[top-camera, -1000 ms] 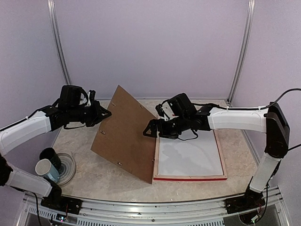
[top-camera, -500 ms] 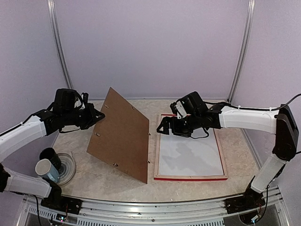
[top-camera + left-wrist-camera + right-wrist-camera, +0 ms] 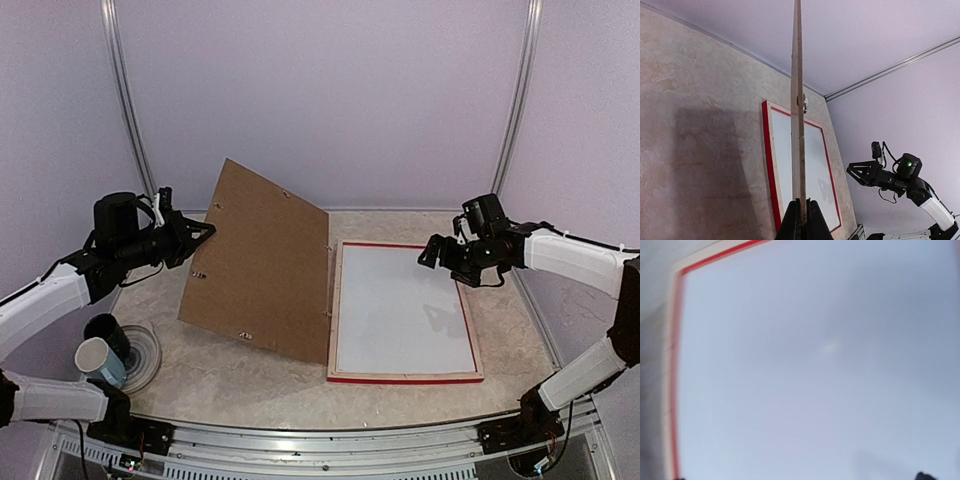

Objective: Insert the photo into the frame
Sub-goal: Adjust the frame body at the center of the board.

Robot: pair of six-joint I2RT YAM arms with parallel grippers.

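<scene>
inside red-edged frame, white-backed photo

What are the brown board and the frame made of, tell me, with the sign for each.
Brown board: looks like matte cardboard or hardboard, flat even brown with a thin edge. Frame: probably wood, pale bare rails, red-painted outer edge.

Right gripper has withdrawn from the far-left corner of the frame toward 3 o'clock and is now near its far-right corner, jaws apart. Left gripper has drawn back toward 9 o'clock. The backing board it clamps has shifted off the frame's left rail.
</scene>
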